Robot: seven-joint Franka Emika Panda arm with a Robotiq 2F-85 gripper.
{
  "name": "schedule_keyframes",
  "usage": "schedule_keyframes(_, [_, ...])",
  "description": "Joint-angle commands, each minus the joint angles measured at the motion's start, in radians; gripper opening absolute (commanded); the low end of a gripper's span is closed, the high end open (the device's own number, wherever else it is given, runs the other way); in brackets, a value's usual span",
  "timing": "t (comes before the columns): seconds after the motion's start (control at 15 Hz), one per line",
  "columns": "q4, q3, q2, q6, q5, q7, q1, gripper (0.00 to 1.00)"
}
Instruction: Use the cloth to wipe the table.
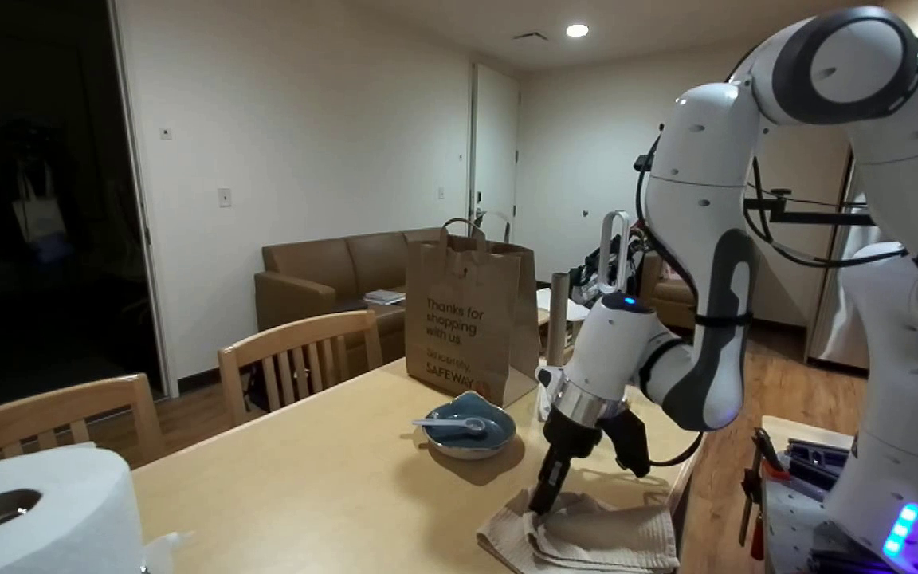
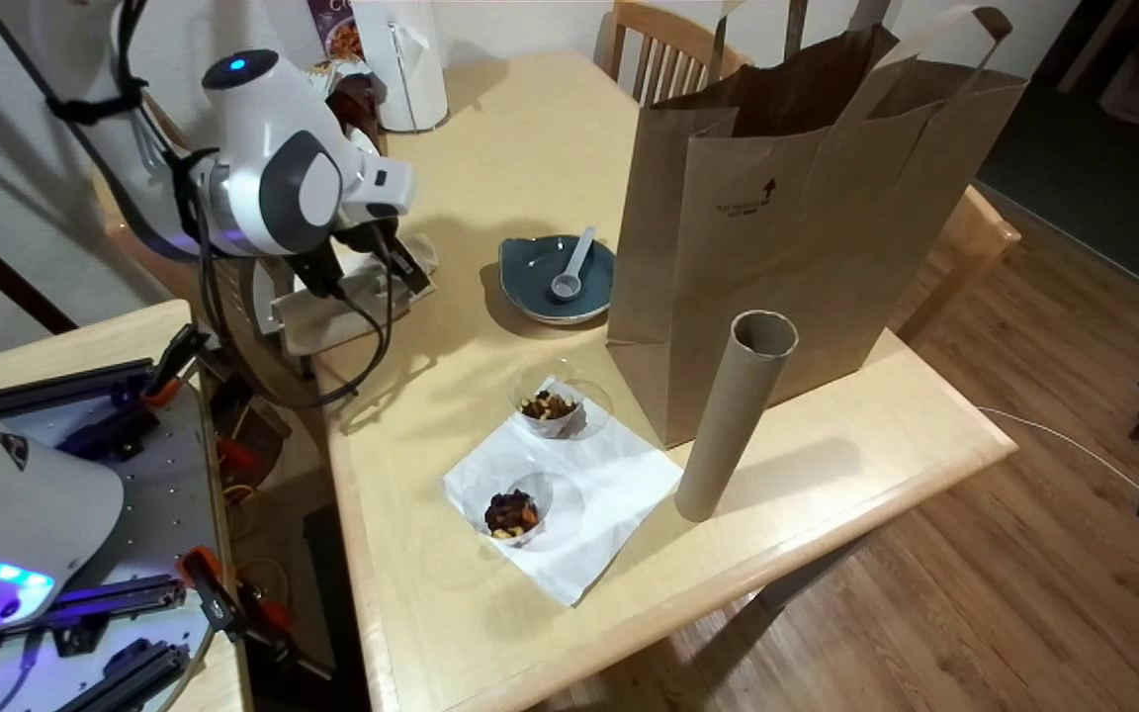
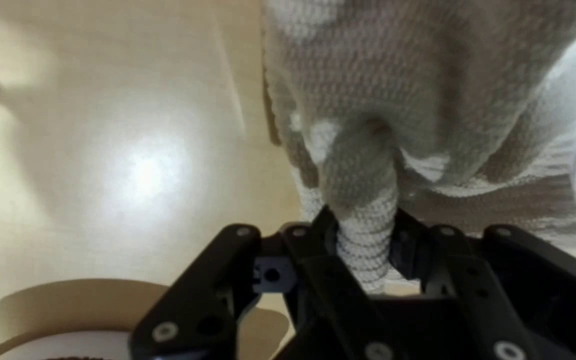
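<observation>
Using the desk [image 1: 292,462] to hold things. Standing the bag [image 2: 807,237] by an edge, maybe leaving room. Clamping the jaws on the cloth [image 1: 610,534], lying on the desk near another edge, likely for rubbing. Letting the bowl [image 2: 535,282] hold a spoon [image 2: 576,263], maybe stopping mess.
</observation>
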Motion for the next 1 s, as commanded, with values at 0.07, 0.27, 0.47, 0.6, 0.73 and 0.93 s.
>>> schedule_keyframes(0.07, [-0.006,-0.004,0.000,0.005,0.006,0.002,0.008,0.19])
schedule_keyframes(0.27, [0.033,0.005,0.040,0.079,-0.002,-0.011,-0.004,0.05])
schedule_keyframes(0.47, [0.184,0.035,0.076,0.047,-0.010,-0.055,-0.045,0.05])
schedule_keyframes(0.6, [0.286,0.048,0.114,0.038,-0.026,-0.074,-0.074,0.05])
schedule_keyframes(0.73, [0.385,0.074,0.173,0.035,-0.050,-0.090,-0.124,0.05])
schedule_keyframes(0.93, [0.506,0.208,0.276,0.038,0.057,-0.311,-0.290,0.05])
